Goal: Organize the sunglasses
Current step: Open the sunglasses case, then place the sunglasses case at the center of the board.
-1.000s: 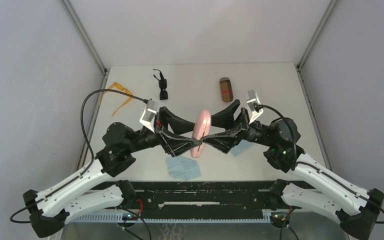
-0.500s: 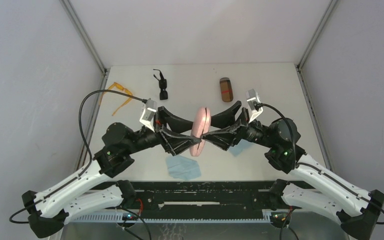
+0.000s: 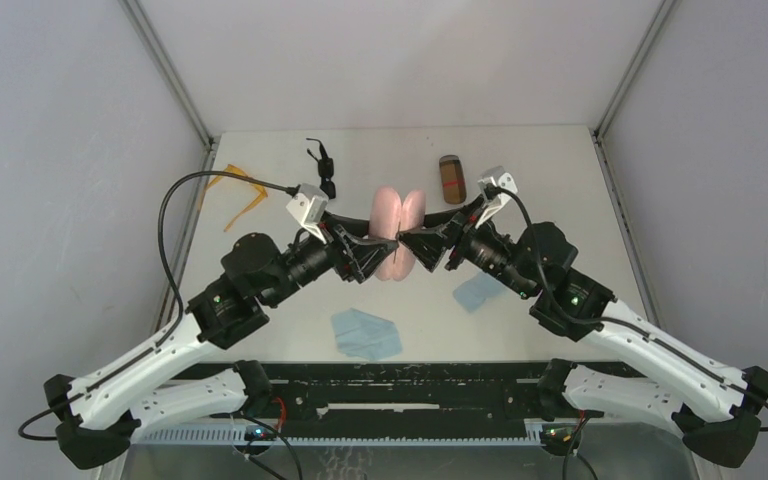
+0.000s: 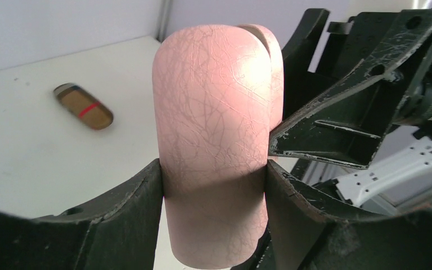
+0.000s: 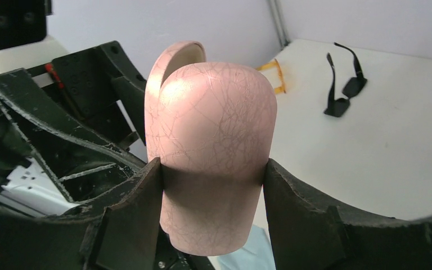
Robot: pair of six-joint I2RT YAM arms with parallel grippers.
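Note:
A pink case (image 3: pixel 397 233) hangs open above the table's middle, its two halves spread side by side. My left gripper (image 3: pixel 375 255) is shut on the left half (image 4: pixel 216 112). My right gripper (image 3: pixel 422 245) is shut on the right half (image 5: pixel 214 129). Both pairs of fingers press flat against the shell. The black sunglasses (image 3: pixel 322 165) lie at the back, partly behind the left wrist camera, and show fully in the right wrist view (image 5: pixel 342 84). At the far left edge are the orange sunglasses (image 3: pixel 243 195), crossed by a cable.
A brown case (image 3: pixel 450 178) with a red stripe lies at the back right, also in the left wrist view (image 4: pixel 83 106). One light-blue cloth (image 3: pixel 366 334) lies near the front edge. Another light-blue cloth (image 3: pixel 480 292) sits under the right arm.
Both arms have carried the pink case toward the back and higher. The case has swung open from a narrow slit into two spread halves. The right jaws closed in on their half.

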